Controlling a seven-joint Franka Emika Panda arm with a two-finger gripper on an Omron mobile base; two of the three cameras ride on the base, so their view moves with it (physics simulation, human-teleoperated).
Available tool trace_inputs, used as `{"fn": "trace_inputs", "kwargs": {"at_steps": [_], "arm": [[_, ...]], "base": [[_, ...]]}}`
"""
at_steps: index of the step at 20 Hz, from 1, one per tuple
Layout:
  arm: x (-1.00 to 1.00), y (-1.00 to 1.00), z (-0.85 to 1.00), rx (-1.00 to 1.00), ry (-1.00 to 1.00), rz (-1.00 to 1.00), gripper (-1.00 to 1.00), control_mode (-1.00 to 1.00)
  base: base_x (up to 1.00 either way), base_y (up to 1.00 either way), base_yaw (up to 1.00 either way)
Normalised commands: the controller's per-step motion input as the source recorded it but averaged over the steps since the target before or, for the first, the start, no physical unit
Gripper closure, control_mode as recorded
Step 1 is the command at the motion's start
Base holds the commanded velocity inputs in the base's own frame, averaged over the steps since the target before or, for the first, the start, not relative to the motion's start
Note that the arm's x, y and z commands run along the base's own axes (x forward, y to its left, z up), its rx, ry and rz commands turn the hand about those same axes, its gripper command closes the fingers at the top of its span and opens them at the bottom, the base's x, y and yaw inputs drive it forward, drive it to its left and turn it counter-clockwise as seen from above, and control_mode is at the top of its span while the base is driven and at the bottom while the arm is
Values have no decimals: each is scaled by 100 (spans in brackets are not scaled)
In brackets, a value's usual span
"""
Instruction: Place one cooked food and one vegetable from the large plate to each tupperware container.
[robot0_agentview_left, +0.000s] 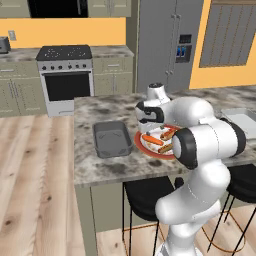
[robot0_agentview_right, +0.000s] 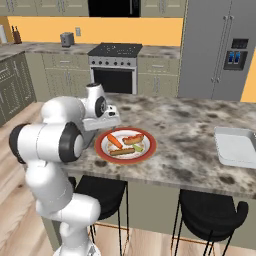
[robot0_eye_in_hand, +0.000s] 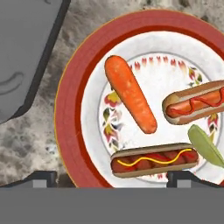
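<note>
The large plate (robot0_eye_in_hand: 72, 109) is being hovered over by the gripper (robot0_eye_in_hand: 111, 177), whose jaws are standing wide with nothing between them. On the plate a carrot (robot0_eye_in_hand: 130, 99), two hot dogs, one with yellow mustard (robot0_eye_in_hand: 153, 160) and one with red sauce (robot0_eye_in_hand: 194, 105), and a pale green vegetable (robot0_eye_in_hand: 204, 144) are being carried. The dark grey tub (robot0_agentview_left: 111, 138) is lying empty just beside the plate on the counter (robot0_agentview_right: 185, 125), while the pale tub (robot0_agentview_right: 239, 146) is sitting well apart at the counter's far end (also empty, as far as can be judged). The first pick appears to be under way: the mustard hot dog is lying off to the right, its end reaching past the right fingertip. A shift, a turn, a descent and a closing across its width would be called for next.
</note>
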Motion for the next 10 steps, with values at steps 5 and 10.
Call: {"fn": "trace_inputs", "kwargs": {"at_steps": [5,10], "arm": [[84,-10,-47,-1,3,2,-100,-100],[84,-3,-25,0,13,0,-100,-100]], "base": [[0,0,0],[0,0,0]]}}
